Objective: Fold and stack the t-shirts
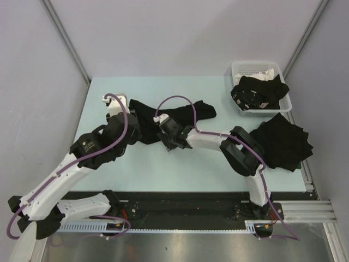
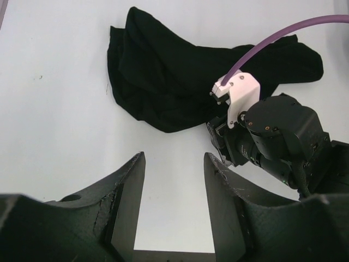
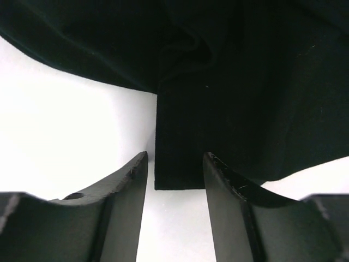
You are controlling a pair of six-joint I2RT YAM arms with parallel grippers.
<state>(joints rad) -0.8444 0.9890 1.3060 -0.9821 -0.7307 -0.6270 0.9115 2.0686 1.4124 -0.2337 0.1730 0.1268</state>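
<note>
A crumpled black t-shirt (image 1: 174, 113) lies on the middle of the table; it also shows in the left wrist view (image 2: 163, 76). My right gripper (image 1: 165, 141) is open at its near edge. In the right wrist view (image 3: 174, 159) a squared corner of the shirt (image 3: 180, 142) lies flat between the fingertips, not pinched. My left gripper (image 1: 126, 136) is open and empty over bare table (image 2: 174, 159), just short of the shirt's left part, with the right gripper (image 2: 217, 143) to its right. A stack of folded black t-shirts (image 1: 283, 139) lies at the right edge.
A white slotted basket (image 1: 251, 64) stands at the back right and holds more black shirts (image 1: 259, 90) and some white cloth. Grey walls close in the table on the left, back and right. Both arms meet near the middle.
</note>
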